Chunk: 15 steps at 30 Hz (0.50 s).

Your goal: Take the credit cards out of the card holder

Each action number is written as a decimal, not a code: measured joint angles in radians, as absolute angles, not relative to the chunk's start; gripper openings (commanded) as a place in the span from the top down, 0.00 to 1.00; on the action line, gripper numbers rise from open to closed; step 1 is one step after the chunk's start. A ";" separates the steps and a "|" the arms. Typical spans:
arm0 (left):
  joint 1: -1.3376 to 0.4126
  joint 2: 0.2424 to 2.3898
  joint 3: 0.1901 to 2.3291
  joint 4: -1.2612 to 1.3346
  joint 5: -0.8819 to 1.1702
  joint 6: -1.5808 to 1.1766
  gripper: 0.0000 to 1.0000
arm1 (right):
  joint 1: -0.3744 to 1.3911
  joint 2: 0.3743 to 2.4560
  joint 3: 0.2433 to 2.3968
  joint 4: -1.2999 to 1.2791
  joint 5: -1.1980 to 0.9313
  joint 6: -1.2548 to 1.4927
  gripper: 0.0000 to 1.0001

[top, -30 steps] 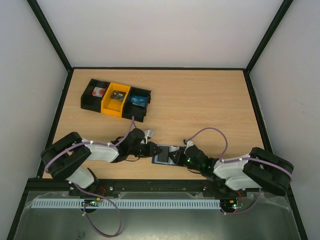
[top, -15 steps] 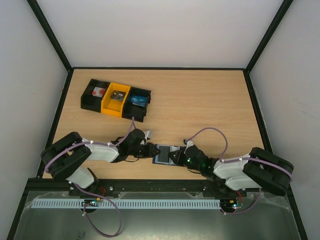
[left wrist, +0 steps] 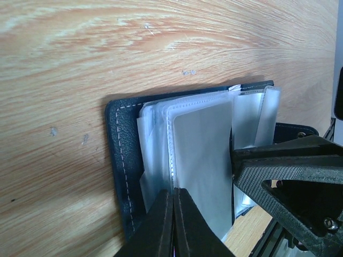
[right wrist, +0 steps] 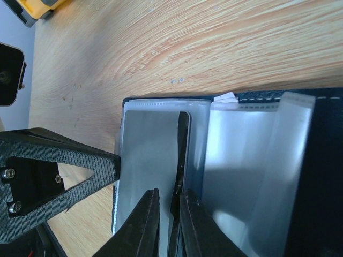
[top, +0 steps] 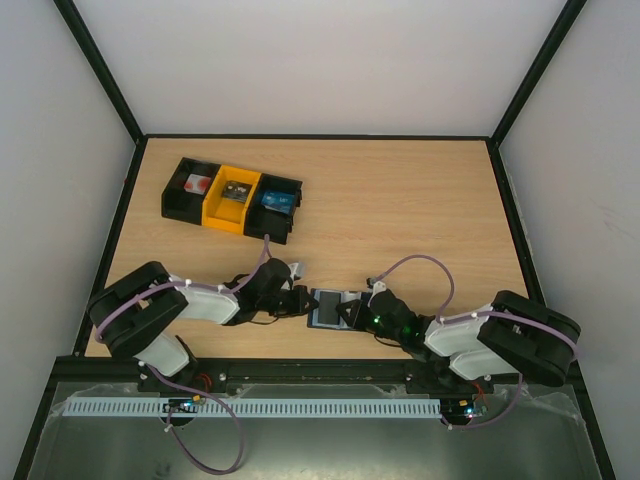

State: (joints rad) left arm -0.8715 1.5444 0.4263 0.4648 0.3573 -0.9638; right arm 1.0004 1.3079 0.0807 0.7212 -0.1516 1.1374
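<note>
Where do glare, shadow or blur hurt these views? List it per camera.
Top external: even light, sharp, but the card holder is tiny. Left wrist: the clear sleeves look milky with glare, and a soft shadow darkens the table at lower left. Right wrist: a bright reflection on the sleeves, and the yellow bin is out of focus.

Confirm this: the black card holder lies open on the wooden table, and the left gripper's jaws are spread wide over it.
Wrong in one respect. The black card holder does lie open on the wooden table, but the left gripper is shut, its fingers pressed together at the edge of a clear plastic sleeve. The left wrist view shows it.
</note>
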 measured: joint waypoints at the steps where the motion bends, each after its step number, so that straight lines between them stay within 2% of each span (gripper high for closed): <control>1: -0.871 1.545 0.425 0.468 0.357 -0.966 0.97 | 1.000 1.311 0.081 0.724 -0.151 1.139 0.89; 5: -0.875 1.548 0.421 0.480 0.350 -0.976 0.97 | 0.999 1.311 0.076 0.730 -0.150 1.145 0.98; 15: -0.893 1.554 0.419 0.493 0.318 -0.981 0.97 | 0.995 1.277 0.051 0.737 -0.150 1.153 0.98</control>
